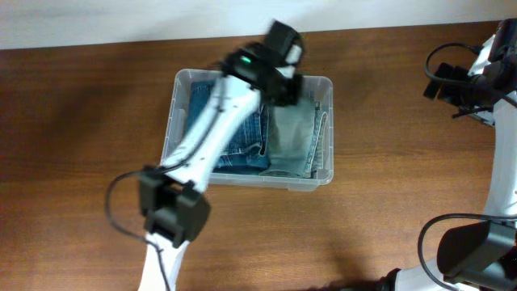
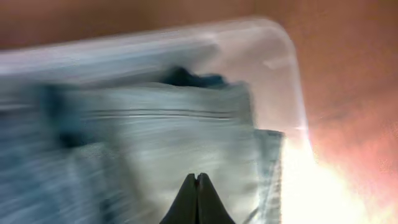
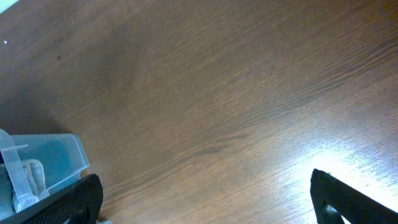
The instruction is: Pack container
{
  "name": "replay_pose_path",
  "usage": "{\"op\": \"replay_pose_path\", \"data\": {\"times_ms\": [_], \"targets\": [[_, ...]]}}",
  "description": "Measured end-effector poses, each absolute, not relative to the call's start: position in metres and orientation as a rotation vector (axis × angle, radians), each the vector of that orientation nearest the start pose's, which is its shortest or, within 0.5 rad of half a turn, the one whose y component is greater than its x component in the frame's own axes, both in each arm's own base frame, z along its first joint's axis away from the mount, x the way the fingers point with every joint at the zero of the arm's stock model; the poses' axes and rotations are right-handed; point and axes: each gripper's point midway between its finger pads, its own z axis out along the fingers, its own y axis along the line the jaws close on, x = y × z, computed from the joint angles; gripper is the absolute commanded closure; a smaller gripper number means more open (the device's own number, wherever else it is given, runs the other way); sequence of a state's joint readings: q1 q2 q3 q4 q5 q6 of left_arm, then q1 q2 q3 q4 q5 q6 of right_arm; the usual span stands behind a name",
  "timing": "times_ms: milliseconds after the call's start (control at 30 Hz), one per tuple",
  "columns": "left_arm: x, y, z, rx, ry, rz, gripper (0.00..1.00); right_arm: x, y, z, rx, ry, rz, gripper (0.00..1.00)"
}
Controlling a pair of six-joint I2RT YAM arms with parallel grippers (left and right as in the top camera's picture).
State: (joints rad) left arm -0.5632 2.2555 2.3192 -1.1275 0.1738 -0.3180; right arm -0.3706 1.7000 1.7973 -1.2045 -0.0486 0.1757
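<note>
Container (image 1: 172,121) sits mid-counter (image 1: 81,121), folded denim inside: dark blue pair (image 1: 242,141) at 9 o'clock, pale pair (image 1: 295,133) at 3. Left tool (image 2: 198,182) over the bin's 12–1 o'clock end, jaws pinched together, prob. nothing between; wrist view's smeared. Right tool (image 3: 204,186) off at 3 o'clock, well apart, jaws spread wide, empty, over counter.

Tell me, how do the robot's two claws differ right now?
The left gripper is pinched shut, while the right gripper stands wide open. The left gripper hangs above the folded jeans in the container; the right gripper is over bare wooden table, to the side of the container. Both are black, two-fingered and hold nothing.
</note>
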Motion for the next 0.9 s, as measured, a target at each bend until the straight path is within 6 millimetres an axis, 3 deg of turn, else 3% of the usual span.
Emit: {"op": "replay_pose_path", "data": {"times_ms": [233, 367, 533, 667, 900], "targets": [[0.459, -0.167, 0.272, 0.04, 2.594, -0.239, 0.93, 0.378, -0.138, 0.239, 0.707, 2.581, 0.004, 0.02], [0.438, -0.091, 0.301, -0.133, 2.593, -0.123, 0.93, 0.378, -0.138, 0.239, 0.706, 2.58, 0.003, 0.01], [0.401, -0.023, 0.32, -0.307, 2.621, -0.035, 0.95, 0.378, -0.138, 0.239, 0.707, 2.58, 0.003, 0.02], [0.369, 0.011, 0.34, -0.389, 2.597, 0.012, 0.95, 0.378, -0.138, 0.239, 0.707, 2.581, 0.003, 0.01], [0.315, 0.012, 0.395, -0.366, 2.453, -0.013, 0.94, 0.378, -0.138, 0.239, 0.707, 2.58, 0.003, 0.01]]}}
